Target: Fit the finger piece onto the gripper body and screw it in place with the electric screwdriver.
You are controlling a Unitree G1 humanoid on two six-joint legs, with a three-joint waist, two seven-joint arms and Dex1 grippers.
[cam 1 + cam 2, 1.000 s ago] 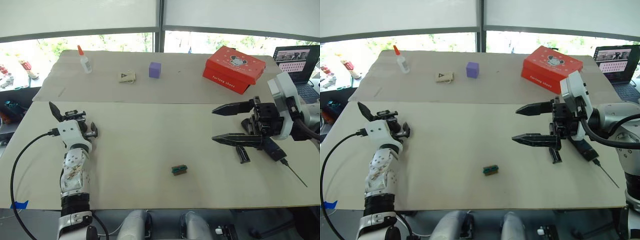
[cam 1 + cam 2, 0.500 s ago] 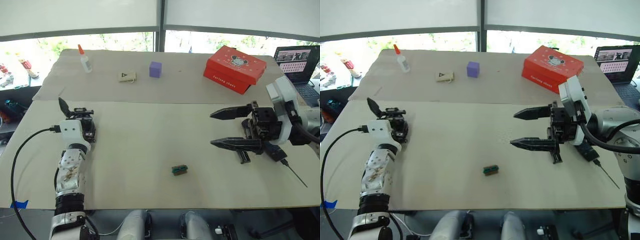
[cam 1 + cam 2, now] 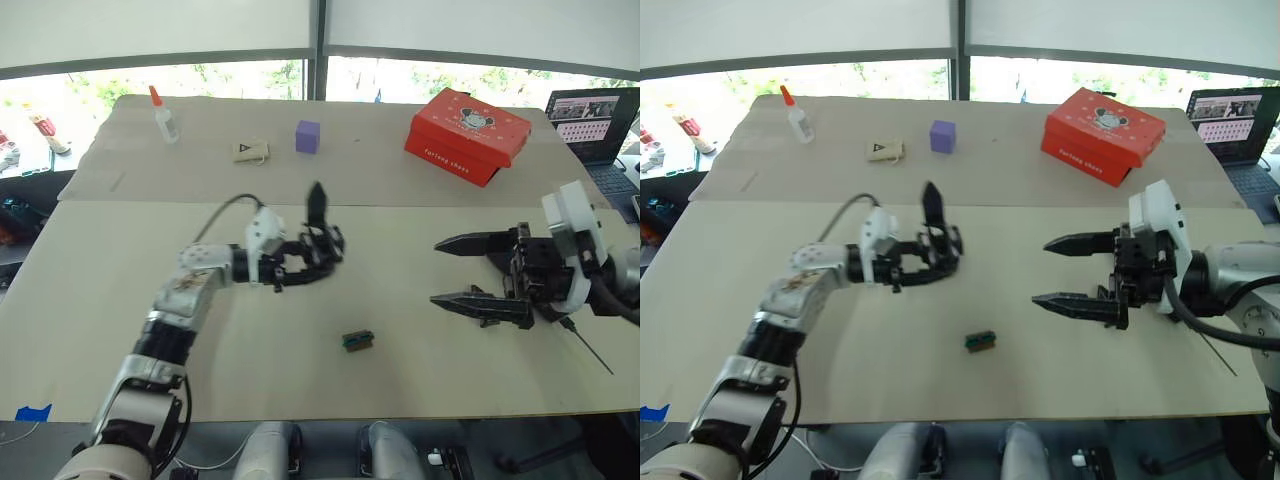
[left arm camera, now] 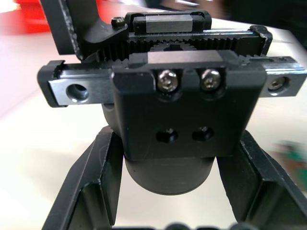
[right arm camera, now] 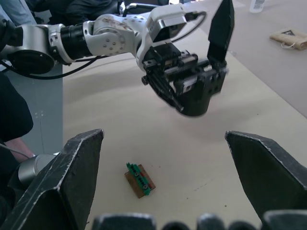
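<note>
My left gripper [image 3: 300,262] is shut on the gripper body [image 3: 318,243], holding it above the middle of the table with its pointed black finger upward. In the left wrist view the gripper body [image 4: 172,110] sits between my two fingers [image 4: 96,182], its round base down and its toothed rail and two screws facing me. My right gripper [image 3: 436,270] is open at the right, pointing left toward the body, a hand-width away. The electric screwdriver [image 3: 553,312] lies behind it, thin bit [image 3: 590,350] pointing to the front right. The finger piece is partly hidden behind my right gripper.
A small green-and-brown block [image 3: 358,340] lies near the front middle. At the back stand a red box [image 3: 467,135], a purple cube [image 3: 308,136], a tan card [image 3: 252,151] and a glue bottle [image 3: 161,112]. A laptop [image 3: 592,120] sits at the far right.
My left arm has swung from the table's left edge to the middle, carrying the gripper body toward the right gripper. The right gripper has shifted slightly toward the front and stays open.
</note>
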